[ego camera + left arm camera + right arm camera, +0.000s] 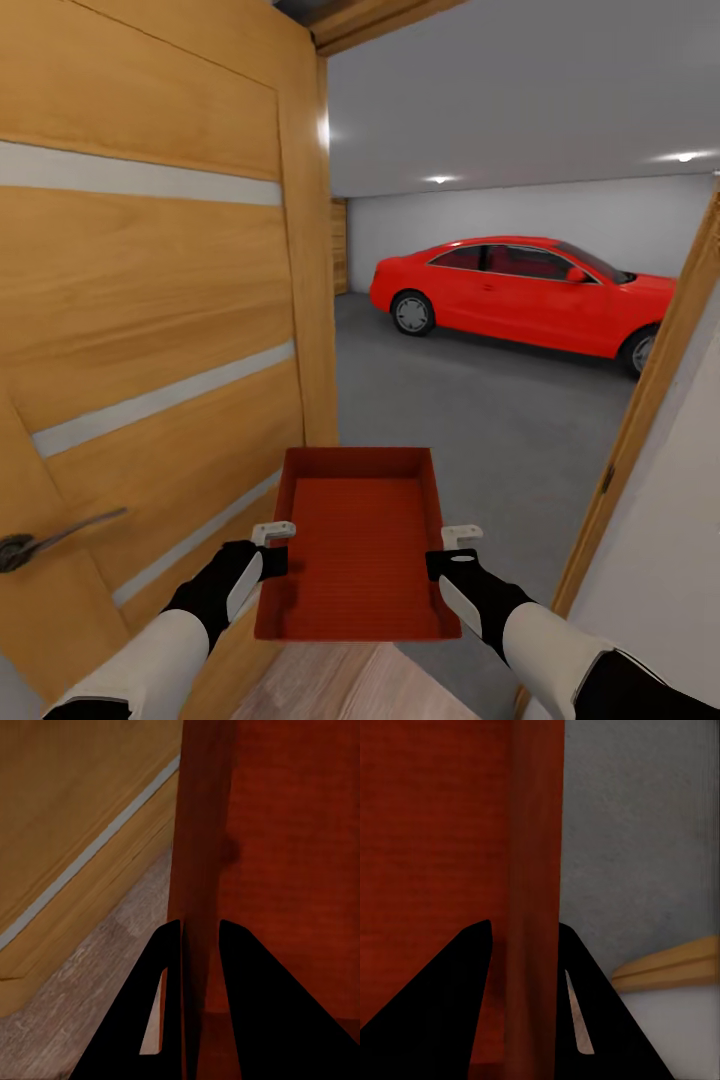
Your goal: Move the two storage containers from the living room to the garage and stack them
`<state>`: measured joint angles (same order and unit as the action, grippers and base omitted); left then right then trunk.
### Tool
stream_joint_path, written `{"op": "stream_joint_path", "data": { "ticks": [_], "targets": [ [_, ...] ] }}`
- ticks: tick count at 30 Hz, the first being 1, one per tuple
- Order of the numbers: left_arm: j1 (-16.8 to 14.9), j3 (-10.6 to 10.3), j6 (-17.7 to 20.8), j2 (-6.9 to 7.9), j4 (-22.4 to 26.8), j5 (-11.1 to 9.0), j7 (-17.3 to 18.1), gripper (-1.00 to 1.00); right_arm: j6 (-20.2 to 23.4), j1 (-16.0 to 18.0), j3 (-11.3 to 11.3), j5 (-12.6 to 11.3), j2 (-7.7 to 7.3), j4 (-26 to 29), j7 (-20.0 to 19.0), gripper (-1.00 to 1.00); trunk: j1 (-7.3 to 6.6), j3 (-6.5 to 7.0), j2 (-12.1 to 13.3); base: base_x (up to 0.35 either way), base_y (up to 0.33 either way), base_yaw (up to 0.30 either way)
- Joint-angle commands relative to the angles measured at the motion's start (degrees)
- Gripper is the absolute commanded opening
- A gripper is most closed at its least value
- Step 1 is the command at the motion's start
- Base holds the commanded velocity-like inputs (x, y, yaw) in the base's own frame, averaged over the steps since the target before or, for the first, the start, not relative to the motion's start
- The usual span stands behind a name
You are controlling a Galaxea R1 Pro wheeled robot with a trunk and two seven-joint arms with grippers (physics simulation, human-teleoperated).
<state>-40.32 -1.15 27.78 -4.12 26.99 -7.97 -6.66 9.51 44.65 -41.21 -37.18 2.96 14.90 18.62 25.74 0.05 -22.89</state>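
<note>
We carry one storage container (360, 545) level in the doorway, garage floor (470, 400) ahead; left gripper (275, 545) and right gripper (455, 550) each pinch a thin side wall; it looks light, stiff, likely slippery, best held mid-wall.

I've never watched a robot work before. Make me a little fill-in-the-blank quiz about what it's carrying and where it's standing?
1. The robot holds one orange-red storage container with ____ grippers, the left gripper and the right gripper each pinching a side wall.
2. The container's inside is ____.
3. Through the doorway, a ____ car is parked on the grey floor.
4. The open wooden door stands on the robot's ____ side.

Missing words: both; empty; red; left
</note>
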Motion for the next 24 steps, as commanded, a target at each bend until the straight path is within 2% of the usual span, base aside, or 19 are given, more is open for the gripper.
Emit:
{"op": "stream_joint_path", "data": {
  "ticks": [1, 24],
  "targets": [
    [0.07, 0.17, 0.26, -0.01, -0.01, -1.08, -0.63, -1.0, -0.17, 0.08, 1.75, 1.64, 0.02, 0.17, 4.85, -1.0, 0.04, -0.02, -0.04, 0.233, 0.15, -0.277],
    [0.07, 0.17, 0.26, -0.01, -0.01, -1.08, -0.63, -1.0, -0.15, 0.08, 1.75, 1.65, 0.02, 0.14, 4.85, -1.0, 0.04, -0.02, -0.04, 0.226, 0.146, -0.277]
  ]
}}
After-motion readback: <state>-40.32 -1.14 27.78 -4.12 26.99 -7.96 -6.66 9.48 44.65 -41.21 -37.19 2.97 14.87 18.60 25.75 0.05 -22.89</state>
